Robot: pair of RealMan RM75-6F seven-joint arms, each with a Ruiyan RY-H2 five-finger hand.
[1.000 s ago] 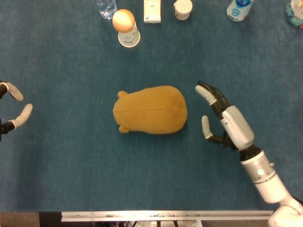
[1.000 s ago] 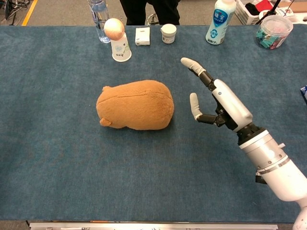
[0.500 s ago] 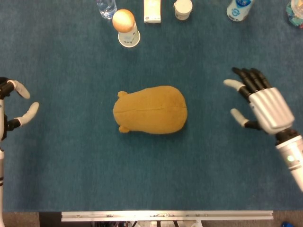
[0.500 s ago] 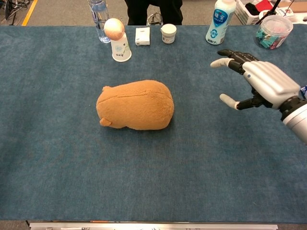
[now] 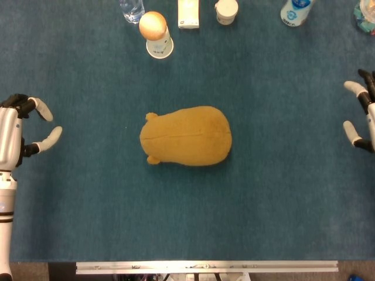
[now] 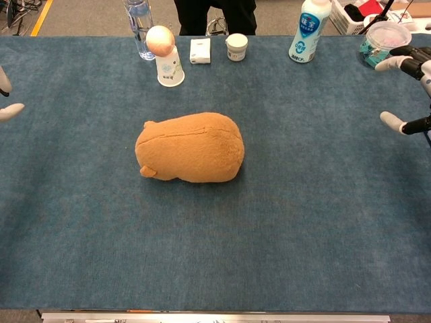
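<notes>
Plush toy (image 5: pixel 186 136): lies mid-desk (image 5: pixel 88 205), untouched, well apart from both hands.
Left robot hand (image 5: pixel 23 132): empty, fingers spread.
Right robot hand (image 5: pixel 364 120): empty, fingers apart, at desk edge.
Advice: toy's flanks are best enclosed broadly; paper cup (image 5: pixel 159 45) beyond is avoided.

From my left hand (image 5: pixel 23 132) at the table's left edge, the plush toy (image 5: pixel 186 136) lies well off to the right, mid-table. My right hand (image 5: pixel 363 120) sits beyond it at the right edge. Behind both stand the egg-topped cup (image 5: pixel 157 36) and bottles (image 5: pixel 292 12).
</notes>
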